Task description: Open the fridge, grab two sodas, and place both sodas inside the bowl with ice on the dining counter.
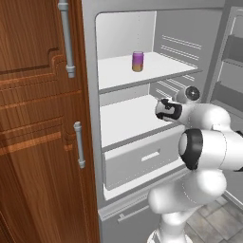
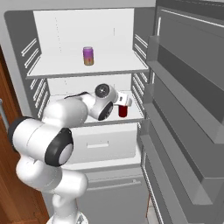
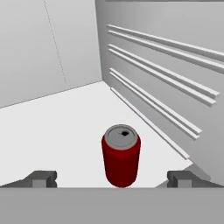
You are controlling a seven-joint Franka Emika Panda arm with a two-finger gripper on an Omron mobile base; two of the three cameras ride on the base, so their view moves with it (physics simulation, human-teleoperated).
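With the fridge [image 2: 183, 87] open, the claw [image 3: 112, 179] hangs wide open around nothing, the red can [image 3: 121, 155] upright at bottom centre between its tips; closing off-centre could topple it.

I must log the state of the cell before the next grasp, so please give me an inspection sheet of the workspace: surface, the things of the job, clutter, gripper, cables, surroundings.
Surface: white fridge shelves, clean; a closed drawer below them.
Job's things: fridge stands open, door swung to the right. Purple and orange soda upright on the upper shelf. Red soda upright on the lower shelf, near the right wall. Bowl and dining counter: nothing seen.
Clutter: nothing seen.
Gripper: gripper open, reaching over the lower shelf, fingertips either side of the red soda, not closed on it.
Cables: nothing seen.
Surroundings: brown wooden cabinet left of the fridge; tiled floor.
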